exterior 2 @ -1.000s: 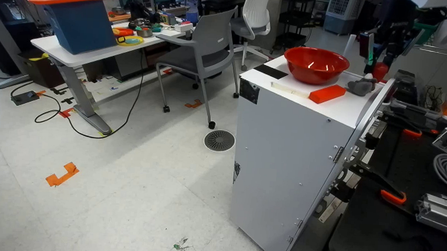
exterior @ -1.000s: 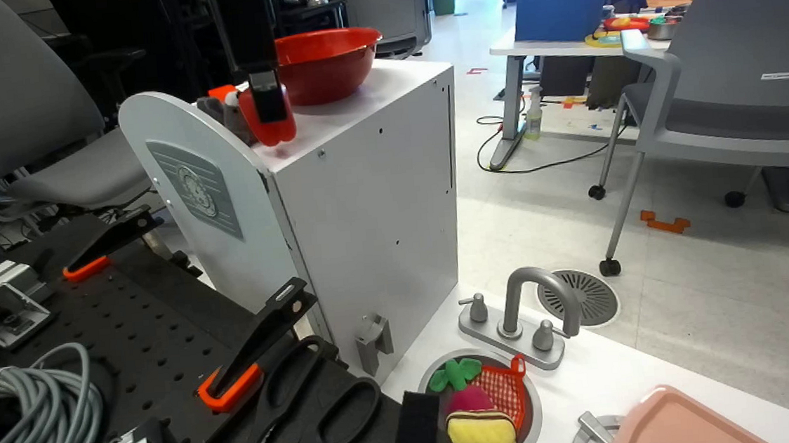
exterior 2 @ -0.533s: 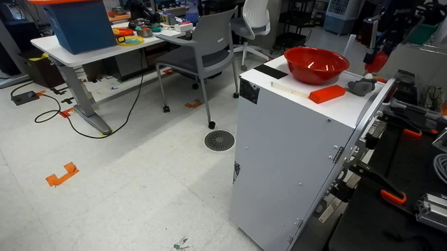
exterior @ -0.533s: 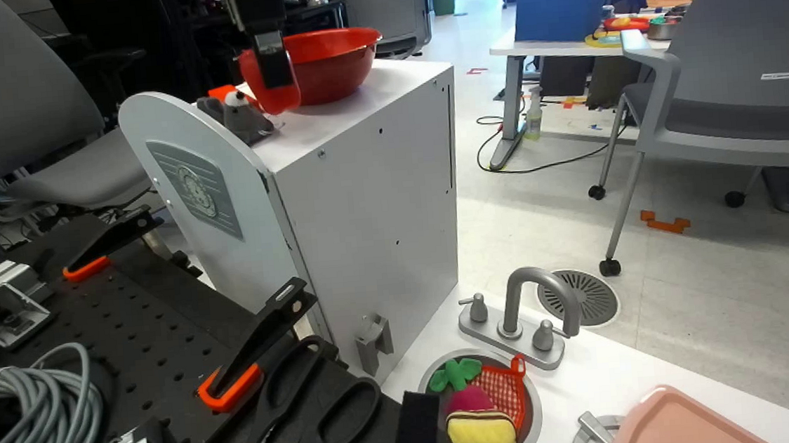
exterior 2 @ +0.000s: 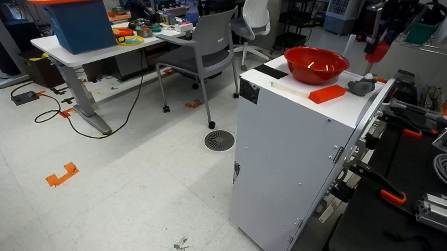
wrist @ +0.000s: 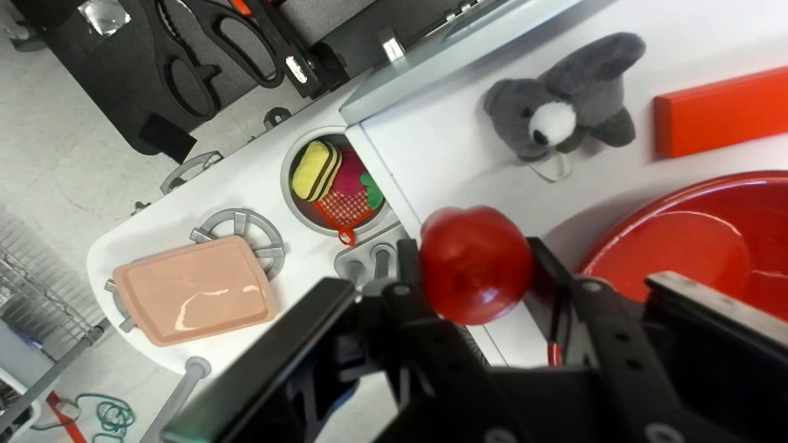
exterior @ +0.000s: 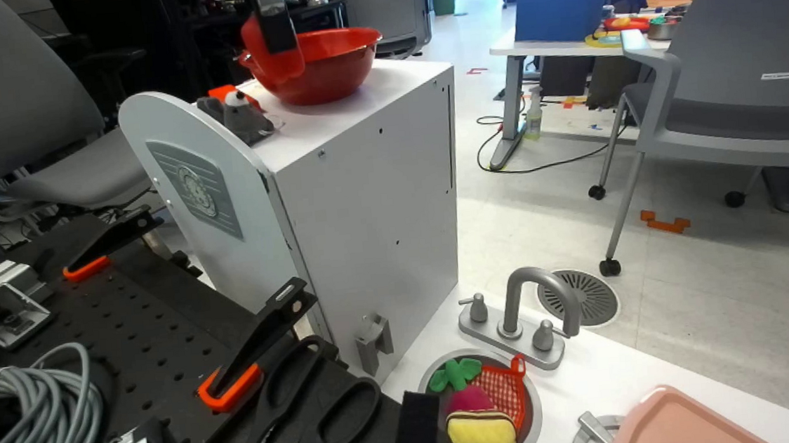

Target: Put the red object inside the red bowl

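The red pepper-like object (wrist: 474, 277) sits between the black fingers (wrist: 407, 264) of the pincer (wrist: 475, 255), which is clamped on it; in the wrist view a finger touches each side, and the rounded end bulges past both fingertips. In an exterior view the pincer holds it in the air, outside the red bowl (exterior 2: 316, 69), and a gap shows between them. In the wrist view the bowl lies to the right of the object. A gray plush animal (wrist: 588, 92) and an orange-red block (wrist: 720, 114) lie near the bowl.
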Controlling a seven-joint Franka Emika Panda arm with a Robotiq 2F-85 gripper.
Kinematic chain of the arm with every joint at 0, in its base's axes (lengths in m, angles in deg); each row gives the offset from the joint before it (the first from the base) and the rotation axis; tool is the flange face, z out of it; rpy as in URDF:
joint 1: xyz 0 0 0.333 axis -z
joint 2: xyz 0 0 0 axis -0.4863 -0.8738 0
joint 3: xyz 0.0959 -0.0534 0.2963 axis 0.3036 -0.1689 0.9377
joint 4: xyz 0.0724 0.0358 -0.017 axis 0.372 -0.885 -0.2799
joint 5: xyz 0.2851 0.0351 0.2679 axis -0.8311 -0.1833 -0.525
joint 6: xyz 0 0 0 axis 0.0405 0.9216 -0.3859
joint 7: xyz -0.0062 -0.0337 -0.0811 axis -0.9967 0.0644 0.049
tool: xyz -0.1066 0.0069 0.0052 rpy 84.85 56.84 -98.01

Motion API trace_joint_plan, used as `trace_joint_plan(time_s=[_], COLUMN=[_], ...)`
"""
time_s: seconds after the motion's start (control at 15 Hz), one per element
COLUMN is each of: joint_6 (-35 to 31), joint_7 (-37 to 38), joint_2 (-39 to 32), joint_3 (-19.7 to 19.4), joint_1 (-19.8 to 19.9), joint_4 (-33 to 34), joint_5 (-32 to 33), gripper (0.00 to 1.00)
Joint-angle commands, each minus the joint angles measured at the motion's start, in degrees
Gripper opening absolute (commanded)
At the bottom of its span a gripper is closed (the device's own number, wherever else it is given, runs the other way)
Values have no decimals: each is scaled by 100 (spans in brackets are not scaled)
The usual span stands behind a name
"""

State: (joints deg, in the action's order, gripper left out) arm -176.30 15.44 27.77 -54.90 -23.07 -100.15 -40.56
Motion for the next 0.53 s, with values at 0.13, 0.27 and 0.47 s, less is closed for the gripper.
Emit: trace_joint_plan(time_s=[0.13, 0.27, 0.47], joint_6=[-92, 13, 26], joint_7=[511, 569, 622], joint_2=[-5, -37, -15], joint_3=[34, 22, 32], joint_1=[78, 81, 75], joint_4=[22, 108, 211], joint_5=[543, 644, 781], gripper=[18, 18, 18])
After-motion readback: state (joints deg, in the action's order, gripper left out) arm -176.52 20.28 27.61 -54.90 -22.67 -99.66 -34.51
